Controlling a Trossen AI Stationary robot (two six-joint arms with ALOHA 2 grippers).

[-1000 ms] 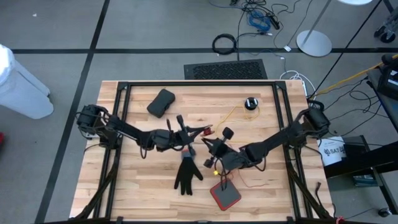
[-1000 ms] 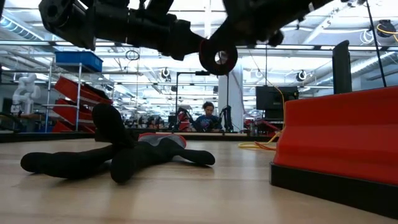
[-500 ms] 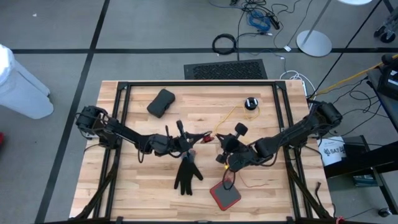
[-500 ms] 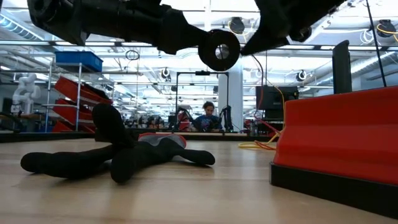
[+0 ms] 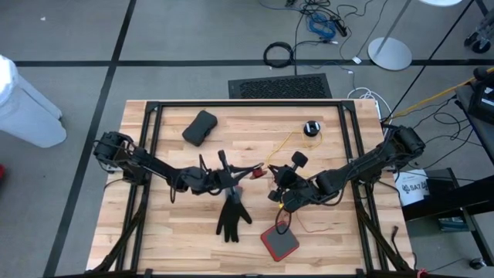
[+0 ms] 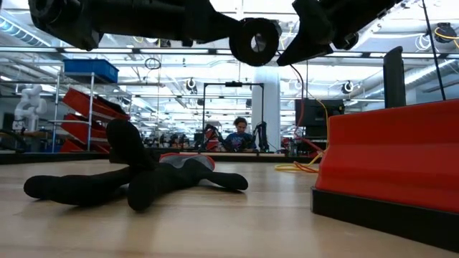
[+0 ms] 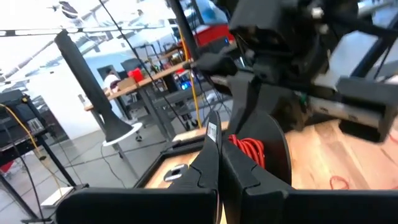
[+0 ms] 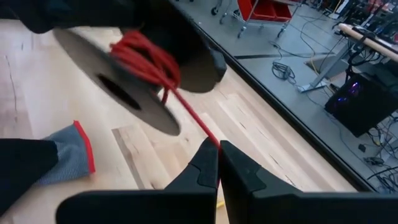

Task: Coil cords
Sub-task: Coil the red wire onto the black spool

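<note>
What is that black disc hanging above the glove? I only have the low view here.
Observer: It is a spool wound with red cord. The right wrist view shows the windings.
Operator: Who has the strand coming off it?
Observer: The right gripper does. It is shut on the red cord just below the spool.
Operator: And the spool itself?
Observer: It sits right at the tip of the left gripper, whose fingers are shut. That gripper appears to be holding it clear of the table.
</note>
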